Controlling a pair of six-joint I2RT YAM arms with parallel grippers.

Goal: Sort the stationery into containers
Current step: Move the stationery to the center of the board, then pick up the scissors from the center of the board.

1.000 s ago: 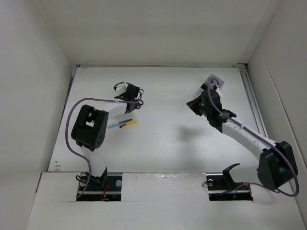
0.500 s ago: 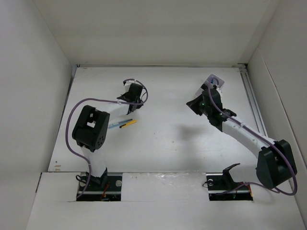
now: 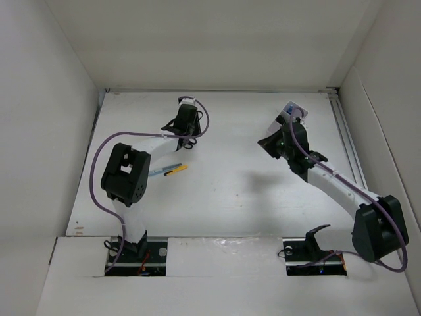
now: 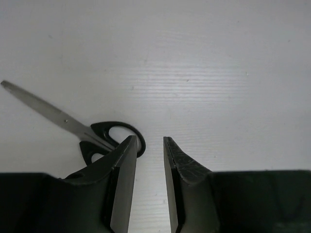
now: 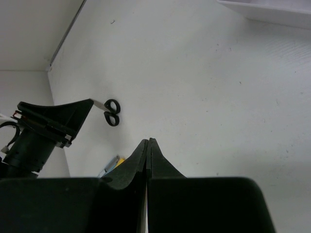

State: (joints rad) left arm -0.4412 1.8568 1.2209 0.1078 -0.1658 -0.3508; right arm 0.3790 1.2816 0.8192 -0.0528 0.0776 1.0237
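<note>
The black-handled silver scissors (image 4: 73,125) lie flat on the white table, with the handles just left of my left gripper's (image 4: 149,139) tips and touching neither finger. That gripper is open with a narrow gap and empty; in the top view it (image 3: 187,133) is at the back left. The scissors also show in the right wrist view (image 5: 112,112). A light-blue pen (image 3: 156,172) and a yellow pen (image 3: 176,169) lie side by side nearer the left arm. My right gripper (image 5: 147,141) is shut and empty, held above the table. The white bin (image 3: 294,112) stands behind it. Highlighters and marker are out of view.
White walls close in the table on the left, back and right. A metal rail (image 3: 348,141) runs along the right edge. The bin's rim (image 5: 272,12) shows at the top right of the right wrist view.
My left gripper has moved toward the back and right, ending over the scissors. My right gripper has shifted slightly toward the bin.
</note>
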